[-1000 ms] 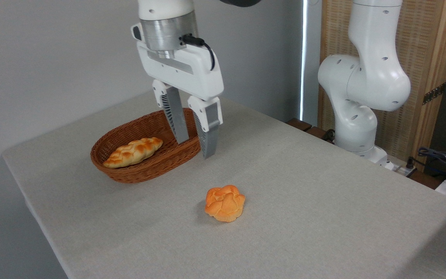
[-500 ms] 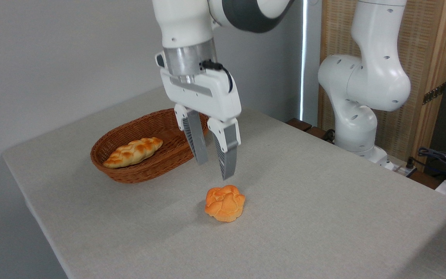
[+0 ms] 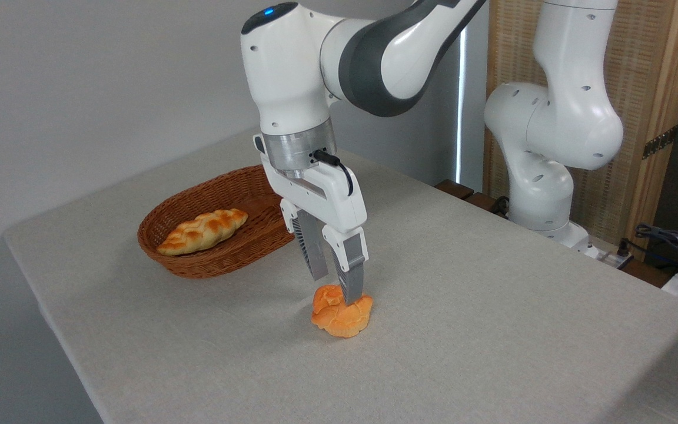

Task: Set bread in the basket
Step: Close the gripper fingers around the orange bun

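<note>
A couple of seconds on from hovering beside the basket (image 3: 215,247), the gripper (image 3: 336,288) has dropped and swung forward onto the bread (image 3: 342,315) — its fingers (image 3: 352,277) parted fully, the nearer tip now overlapping the bun's lumpy top, the farther one just behind it. Whether the jaws straddle the bun or merely press on it cannot be told from this angle. The bread sits where it was, on the table (image 3: 462,330) well apart from the basket, so the grasp looks about to begin and the carry is all still to come. A braided loaf (image 3: 202,231) already lies in the wicker oval. The surface is a pale grey cloth-like top — plain wall behind, a woven screen (image 3: 657,88) and loose cables (image 3: 674,241) at right.
</note>
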{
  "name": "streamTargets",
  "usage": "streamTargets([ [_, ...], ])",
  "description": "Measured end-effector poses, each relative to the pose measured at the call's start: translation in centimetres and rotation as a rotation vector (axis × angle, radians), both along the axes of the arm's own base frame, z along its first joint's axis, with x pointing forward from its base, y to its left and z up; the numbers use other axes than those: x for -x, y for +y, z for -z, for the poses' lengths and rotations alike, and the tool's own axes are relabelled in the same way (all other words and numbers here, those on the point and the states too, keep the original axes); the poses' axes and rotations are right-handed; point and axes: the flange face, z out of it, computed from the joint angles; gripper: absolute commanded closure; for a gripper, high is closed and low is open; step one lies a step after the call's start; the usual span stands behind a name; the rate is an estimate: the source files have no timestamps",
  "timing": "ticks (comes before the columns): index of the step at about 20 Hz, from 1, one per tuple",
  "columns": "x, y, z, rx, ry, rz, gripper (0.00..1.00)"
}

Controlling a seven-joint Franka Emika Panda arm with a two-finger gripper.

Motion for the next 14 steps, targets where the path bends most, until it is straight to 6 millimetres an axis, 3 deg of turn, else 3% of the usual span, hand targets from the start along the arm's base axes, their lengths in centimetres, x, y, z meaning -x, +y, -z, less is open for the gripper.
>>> streamTargets([
  [8,-0.2,0.5,0.8,-0.088,0.004,0.049,0.0],
  [14,-0.5,-0.5,2.8,-0.091,0.025,0.076,0.0],
])
